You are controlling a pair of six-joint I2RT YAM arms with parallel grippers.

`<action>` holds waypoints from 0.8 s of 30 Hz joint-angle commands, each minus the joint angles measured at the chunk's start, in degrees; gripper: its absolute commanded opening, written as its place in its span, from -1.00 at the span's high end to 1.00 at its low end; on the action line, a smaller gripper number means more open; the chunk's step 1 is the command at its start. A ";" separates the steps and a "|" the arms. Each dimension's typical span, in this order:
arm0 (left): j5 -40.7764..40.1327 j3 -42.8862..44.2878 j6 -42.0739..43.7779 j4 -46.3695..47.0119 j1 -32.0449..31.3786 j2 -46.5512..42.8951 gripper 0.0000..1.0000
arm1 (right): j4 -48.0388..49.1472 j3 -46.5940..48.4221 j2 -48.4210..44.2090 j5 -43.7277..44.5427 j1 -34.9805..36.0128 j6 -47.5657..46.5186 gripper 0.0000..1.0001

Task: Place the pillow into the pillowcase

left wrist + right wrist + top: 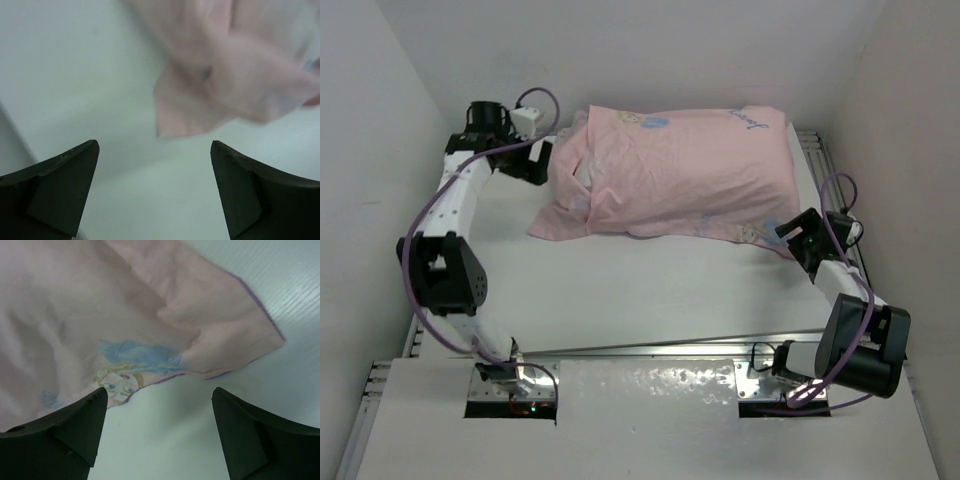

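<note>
One pink pillowcase (690, 170), one white pillow (578, 176) inside it, one table (650, 290), two pincers, left pincer (154, 150) and right pincer (160, 395)

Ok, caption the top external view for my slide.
White pillow peeking from the pink pillowcase; left gripper and right gripper open at its ends.

We held our left arm (448, 205) stretched far forward along the left side, elbow folded low near the base and wrist turned inward to the right. Our left gripper (544, 160) stood wide open, its two dark fingers (65, 185) well apart with nothing between them. We kept our right arm (850, 300) bent closer in on the right side. Our right gripper (792, 235) pointed left, its fingers (250, 435) likewise spread and gripping nothing.
</note>
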 commanded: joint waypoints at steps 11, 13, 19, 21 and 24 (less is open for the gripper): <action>-12.86 -38.28 16.49 18.28 2.86 -11.55 -0.92 | 28.39 -11.06 6.19 11.26 -5.30 19.79 -0.68; -11.28 -36.36 13.69 20.21 2.77 -8.13 -0.99 | 31.64 -10.01 8.83 8.81 -5.30 21.45 -0.68; -5.82 -33.18 10.07 21.54 2.51 1.55 -0.99 | 39.91 -11.67 16.04 8.45 -5.30 26.20 -0.63; -6.87 -33.26 8.32 23.46 1.89 4.26 -1.00 | 41.49 -11.06 18.84 7.39 -5.30 25.95 -0.30; -6.53 -33.18 7.00 24.88 1.28 5.95 -0.92 | 44.57 -10.71 22.19 5.72 -5.39 25.59 0.41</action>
